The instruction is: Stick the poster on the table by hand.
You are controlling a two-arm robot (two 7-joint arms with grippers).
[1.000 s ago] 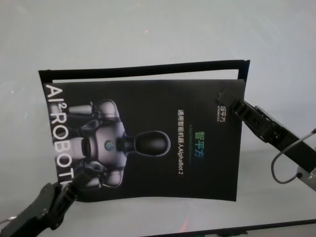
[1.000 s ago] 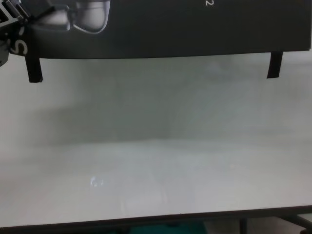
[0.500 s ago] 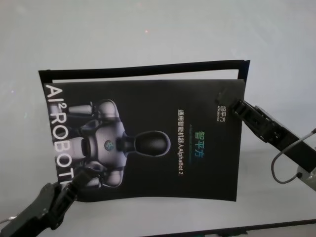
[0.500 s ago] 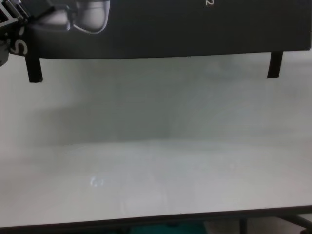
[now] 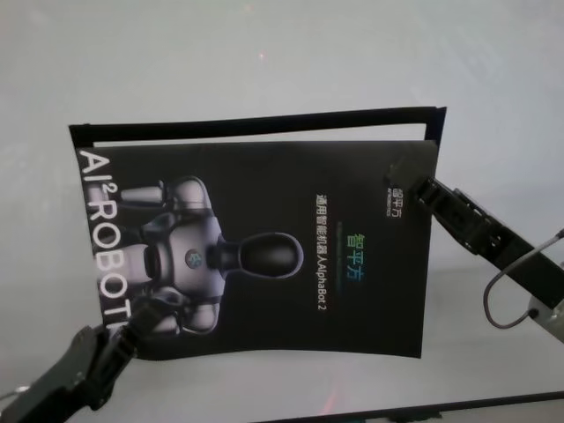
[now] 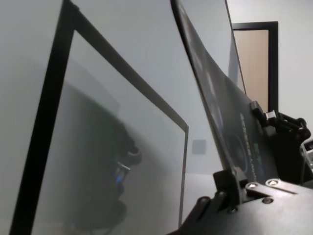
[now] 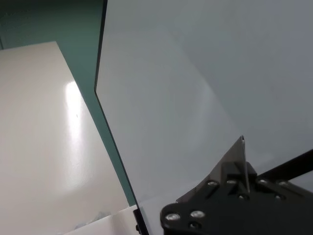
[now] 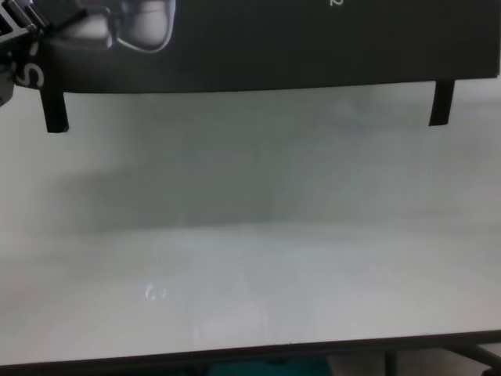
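Observation:
The poster (image 5: 264,256), black and glossy with a silver robot figure and white lettering, hangs slightly bowed above the table (image 5: 264,53). My left hand gripper (image 5: 132,330) is shut on its near left corner. My right hand gripper (image 5: 414,189) is shut on its right edge near the far corner. The chest view shows the poster (image 8: 274,47) across the top, with two narrow black strips (image 8: 53,110) (image 8: 441,103) below its edge. From the left wrist view the poster (image 6: 215,98) runs edge-on out of the left gripper (image 6: 230,181). The right wrist view shows the right gripper (image 7: 239,169) pinching a thin corner.
A thin black outline (image 5: 256,123) lies on the table past the poster's far edge, and also shows in the left wrist view as an outline (image 6: 122,78). The table's dark near edge (image 8: 250,352) runs along the bottom of the chest view. A cable (image 5: 520,273) loops off my right arm.

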